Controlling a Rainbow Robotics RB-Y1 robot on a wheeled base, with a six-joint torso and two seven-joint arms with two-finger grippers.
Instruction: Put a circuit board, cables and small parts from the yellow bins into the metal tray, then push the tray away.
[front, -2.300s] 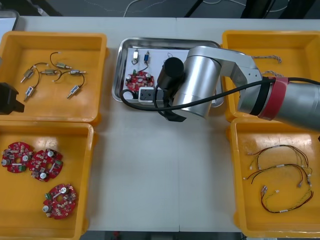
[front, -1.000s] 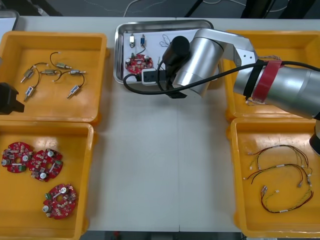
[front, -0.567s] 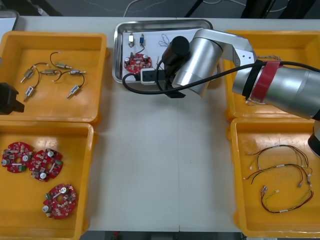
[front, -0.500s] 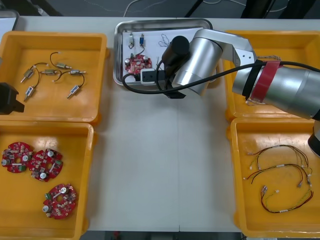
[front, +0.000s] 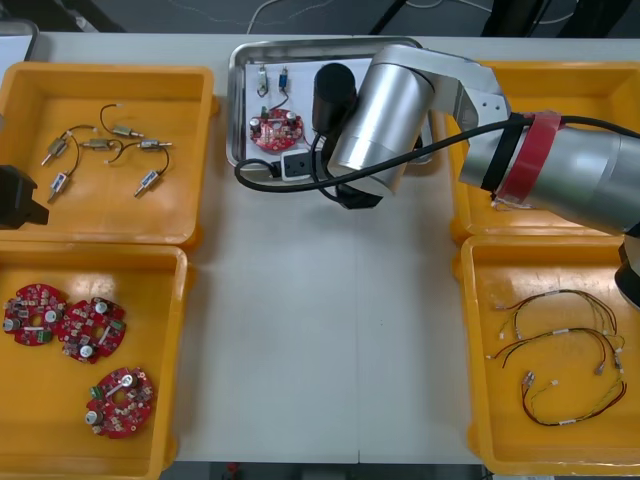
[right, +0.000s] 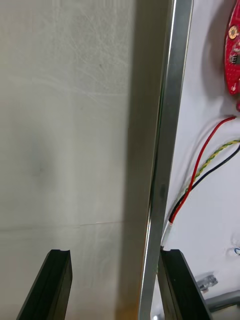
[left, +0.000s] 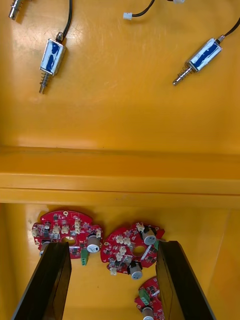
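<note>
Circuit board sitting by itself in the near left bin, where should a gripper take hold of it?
Pinch it across its round rim, coming straight down: the board lies flat, apart from the other two boards, with bare bin floor around it. The open left gripper hangs nearest; the right gripper is at the tray.

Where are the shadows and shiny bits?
Right wrist view: a shadow band on the table beside the gleaming rim of the metal tray, at the open right gripper. Front view: its far rim glints. Left wrist view: yellow bins evenly lit below the left gripper.
</note>
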